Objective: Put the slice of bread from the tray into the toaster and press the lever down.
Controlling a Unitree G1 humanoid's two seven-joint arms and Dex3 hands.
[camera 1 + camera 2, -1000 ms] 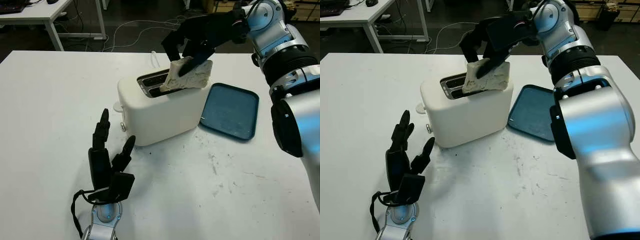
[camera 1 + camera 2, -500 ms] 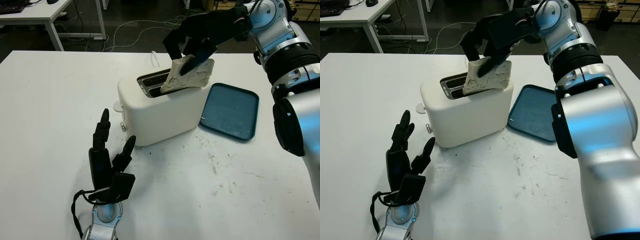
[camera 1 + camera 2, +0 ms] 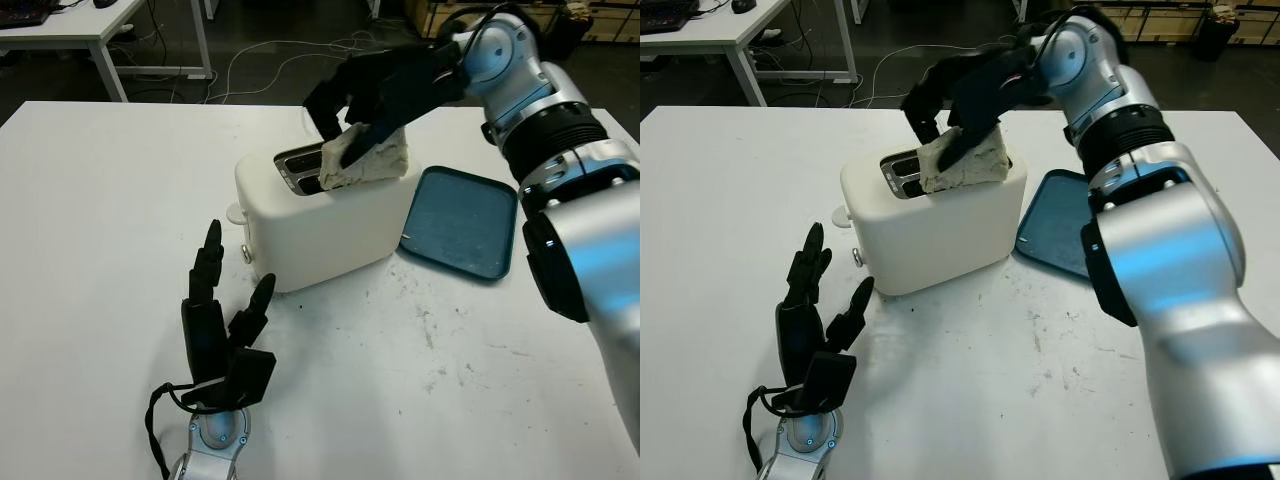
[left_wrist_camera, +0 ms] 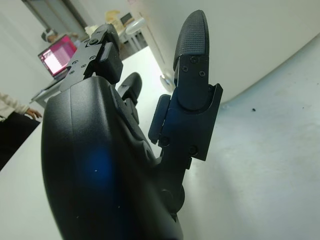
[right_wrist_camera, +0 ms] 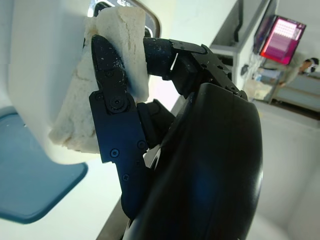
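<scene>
A white two-slot toaster (image 3: 320,230) stands mid-table, its lever knob (image 3: 236,213) on the left end. My right hand (image 3: 362,100) is shut on the slice of bread (image 3: 365,163), holding it tilted over the toaster's top with its lower corner at the near slot (image 3: 312,183). In the right wrist view the bread (image 5: 122,55) sits pinched between my black fingers (image 5: 112,105) against the toaster wall (image 5: 40,75). The blue tray (image 3: 462,222) lies bare to the toaster's right. My left hand (image 3: 222,325) is open above the table in front of the toaster.
A power cord (image 3: 308,118) runs off behind the toaster. Beyond the table's far edge there are a desk (image 3: 90,30) and floor cables (image 3: 260,60). A person sits at a laptop far off in the right wrist view (image 5: 305,67).
My right hand has moved slightly left and lower with the bread, which was already at the slots. The left hand has hardly moved.
</scene>
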